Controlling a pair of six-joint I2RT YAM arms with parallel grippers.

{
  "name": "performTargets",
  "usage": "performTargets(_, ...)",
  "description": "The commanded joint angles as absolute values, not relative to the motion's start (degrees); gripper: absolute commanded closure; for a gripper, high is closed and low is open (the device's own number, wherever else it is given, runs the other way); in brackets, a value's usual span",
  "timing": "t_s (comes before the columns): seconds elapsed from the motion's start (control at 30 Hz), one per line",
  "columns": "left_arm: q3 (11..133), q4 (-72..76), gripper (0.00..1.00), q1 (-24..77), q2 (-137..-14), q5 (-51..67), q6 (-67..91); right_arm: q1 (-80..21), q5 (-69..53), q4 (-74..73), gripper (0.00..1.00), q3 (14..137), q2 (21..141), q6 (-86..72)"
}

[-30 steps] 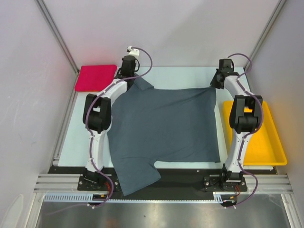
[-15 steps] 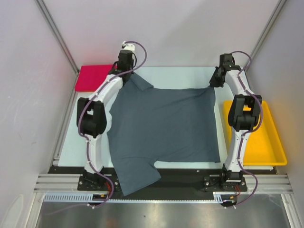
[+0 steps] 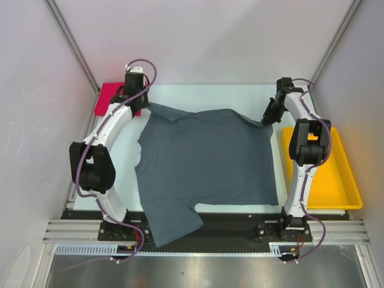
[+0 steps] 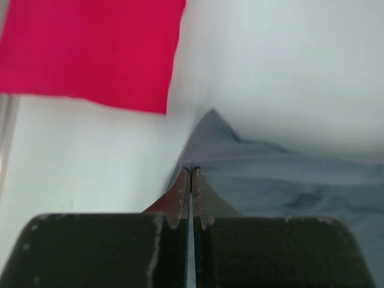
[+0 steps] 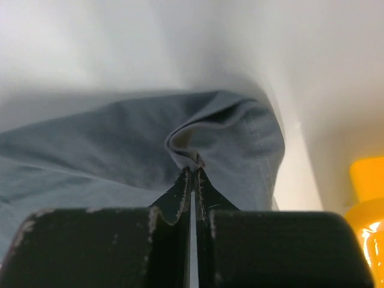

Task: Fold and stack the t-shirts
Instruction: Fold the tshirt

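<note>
The slate-grey t-shirt [image 3: 204,156] lies spread over the middle of the table, with one sleeve hanging over the near edge. My left gripper [image 3: 143,103] is shut on its far-left corner [image 4: 207,129], right beside the folded pinkish-red t-shirt [image 3: 110,101], which also shows in the left wrist view [image 4: 90,48]. My right gripper [image 3: 266,119] is shut on a bunched fold at the shirt's far-right corner [image 5: 183,144]. Both corners are held off the table, and the far edge between them is rumpled.
A yellow plastic tray [image 3: 345,180] stands at the right of the table, and its rim shows in the right wrist view [image 5: 369,180]. White walls and slanted frame posts close in the back and both sides. The arm bases stand at the near edge.
My left arm has swung left and pulled the grey shirt's far-left corner towards the red shirt. My right gripper has shifted slightly nearer with its corner. The far edge now wrinkles.
</note>
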State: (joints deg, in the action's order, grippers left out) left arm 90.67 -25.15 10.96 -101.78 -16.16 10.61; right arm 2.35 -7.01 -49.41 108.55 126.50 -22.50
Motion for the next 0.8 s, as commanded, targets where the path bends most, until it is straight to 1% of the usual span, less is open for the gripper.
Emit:
performTargets(0.0, 86.67, -27.16, 1.0, 11.25, -95.9, -11.69, 14.67, 3.43, -8.17, -50.36, 1.0, 103.9, 121.38, -23.64)
performTargets(0.17, 81.04, -29.35, 1.0, 11.25, -91.94, -10.46, 17.23, 4.13, -8.97, -49.4, 1.0, 98.45, 115.51, -23.03)
performTargets(0.33, 74.9, -32.25, 1.0, 11.25, -84.48, -10.55, 20.2, 4.75, -10.1, -48.17, 1.0, 94.31, 113.82, -21.1)
performTargets(0.43, 70.25, -33.04, 1.0, 11.25, -79.04, -10.11, 22.31, 4.66, -11.33, -47.81, 1.0, 94.83, 114.51, -20.92)
performTargets(0.6, 67.5, -36.91, 1.0, 11.25, -74.1, -10.63, 23.55, 4.75, -10.55, -49.3, 1.0, 96.59, 116.28, -20.21)
performTargets(0.77, 62.24, -38.05, 1.0, 11.25, -68.39, -9.05, 26.36, 5.1, -9.84, -49.57, 1.0, 96.42, 116.63, -20.3)
